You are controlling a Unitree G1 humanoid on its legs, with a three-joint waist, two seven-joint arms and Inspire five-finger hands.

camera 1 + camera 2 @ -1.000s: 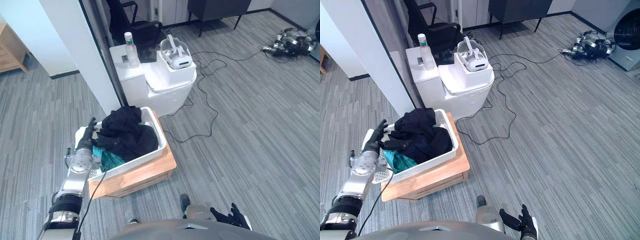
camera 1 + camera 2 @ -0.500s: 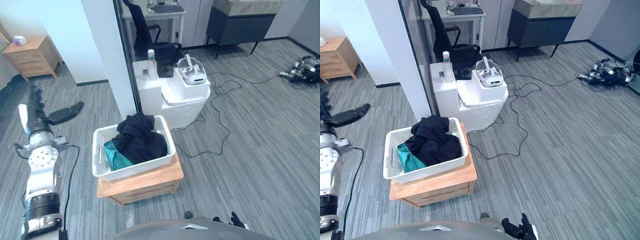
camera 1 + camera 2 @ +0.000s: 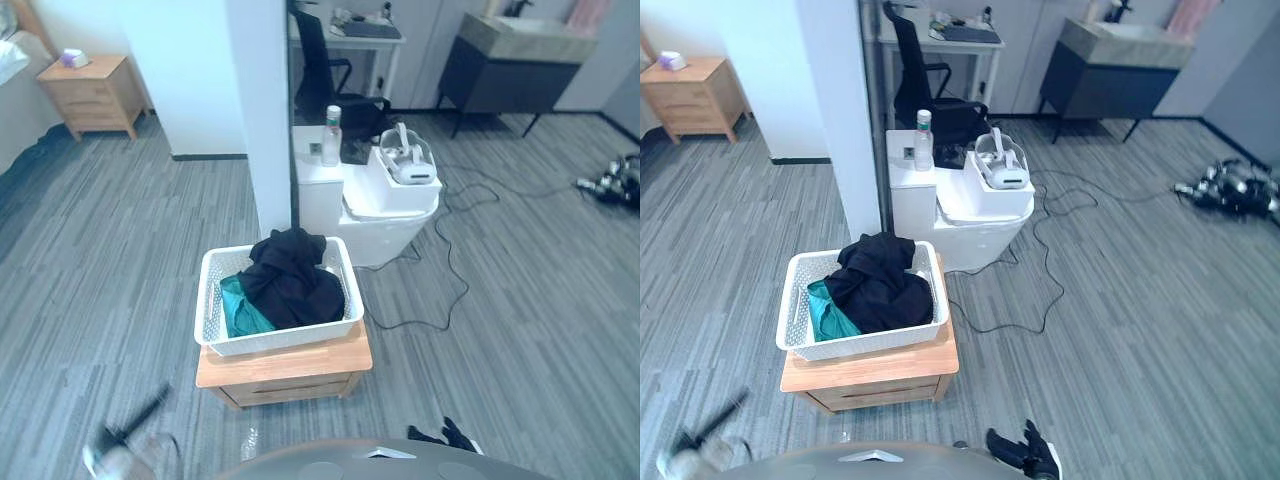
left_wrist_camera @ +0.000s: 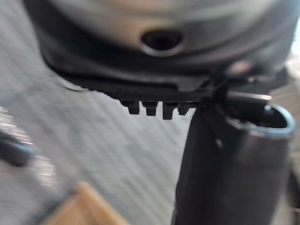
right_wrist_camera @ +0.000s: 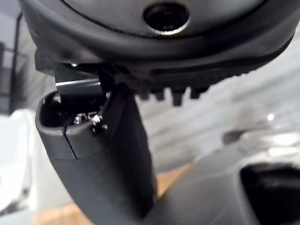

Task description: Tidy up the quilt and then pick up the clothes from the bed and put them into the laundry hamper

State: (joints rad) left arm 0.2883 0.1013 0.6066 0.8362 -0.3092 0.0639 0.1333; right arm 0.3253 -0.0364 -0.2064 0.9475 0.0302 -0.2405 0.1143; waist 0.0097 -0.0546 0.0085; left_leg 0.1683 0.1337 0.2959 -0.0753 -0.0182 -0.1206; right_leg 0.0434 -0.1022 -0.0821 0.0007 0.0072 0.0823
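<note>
Your laundry hamper [image 3: 212,320] sits on a low wooden stand [image 3: 285,365] and covers nearly all of its top. Its long axis runs from the stand's left edge to its right edge, with the right end turned slightly away from you. The clothes are inside it. A black heap [image 3: 295,285] fills the middle and right end and rises highest against the far rim. A teal garment [image 3: 238,310] lies low at the left end, partly under the black one.

Just behind the hamper's far rim stands a white column [image 3: 265,110]. Beside the column is a white unit [image 3: 370,225] carrying a bottle [image 3: 331,122] and a headset [image 3: 408,168]. Further back are a black office chair [image 3: 315,50] and a dark sideboard [image 3: 520,60], and a wooden nightstand [image 3: 92,95] stands far off to the left.

Your left hand [image 3: 120,455] hangs low to the left of the stand and is badly smeared, but it is released, not clenched. Your right hand [image 3: 1023,450] is down at your side, relaxed and empty.
</note>
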